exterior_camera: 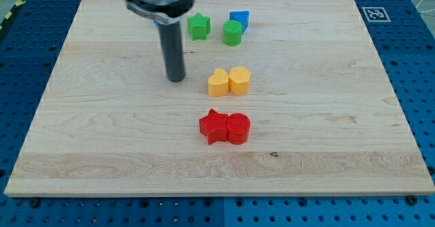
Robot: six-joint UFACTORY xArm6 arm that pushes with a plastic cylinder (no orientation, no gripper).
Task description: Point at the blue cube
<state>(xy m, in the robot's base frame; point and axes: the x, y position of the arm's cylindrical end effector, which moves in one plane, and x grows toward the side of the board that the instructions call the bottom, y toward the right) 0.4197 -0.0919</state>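
Blue cube (239,18), perhaps faceted plastic

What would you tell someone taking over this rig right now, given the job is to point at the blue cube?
My tip rests on bare board, well to the view's left of the yellow pair.
The blue cube sits near the view's top, mostly hidden behind the arm; the green star lies to its right.
Done: nothing yet, the tip is not at the cube.
Left: probably travel up and slightly to the view's left, and stop beside the blue cube.
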